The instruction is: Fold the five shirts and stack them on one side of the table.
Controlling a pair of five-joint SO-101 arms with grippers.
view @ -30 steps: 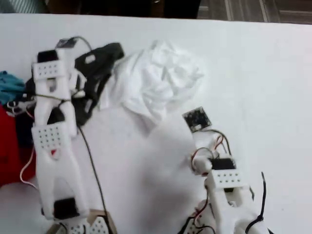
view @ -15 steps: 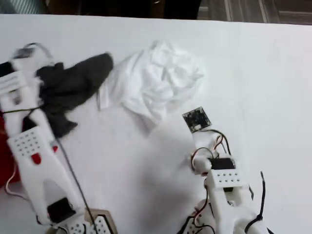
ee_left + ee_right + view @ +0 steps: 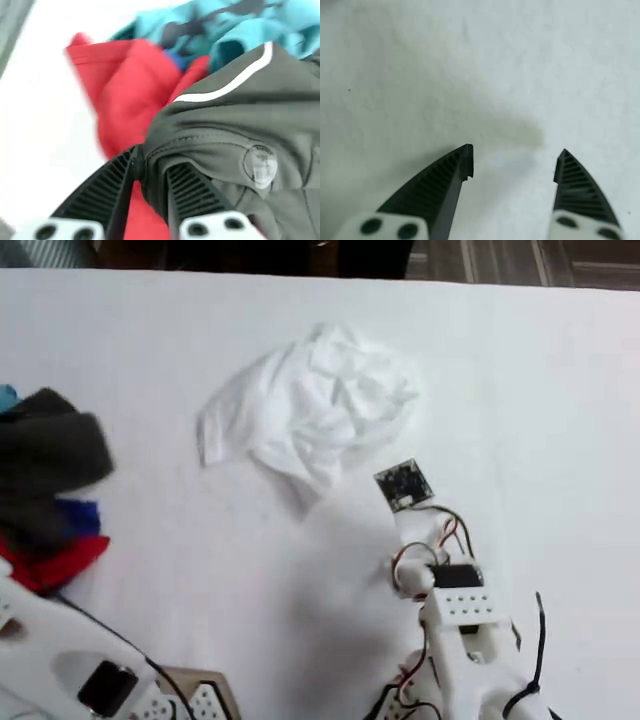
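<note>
Left gripper [image 3: 150, 161] pinched on the dark shirt [image 3: 240, 115]; right gripper [image 3: 516, 152] spread wide over the table [image 3: 420, 60].

From above, my left arm [image 3: 45, 645] is at the table's left edge. The dark shirt sits bunched there over a red shirt [image 3: 55, 560] and a blue one [image 3: 88, 512]. The white shirt [image 3: 315, 405] lies crumpled mid-table, well apart from that pile and just beyond my right arm [image 3: 455, 610]. At my left wrist, both fingers [image 3: 187, 192] close on a fold of the dark shirt, with the red shirt and a teal shirt [image 3: 225, 25] beyond it. At my right wrist, the jaws stand far apart, white tabletop between them.
</note>
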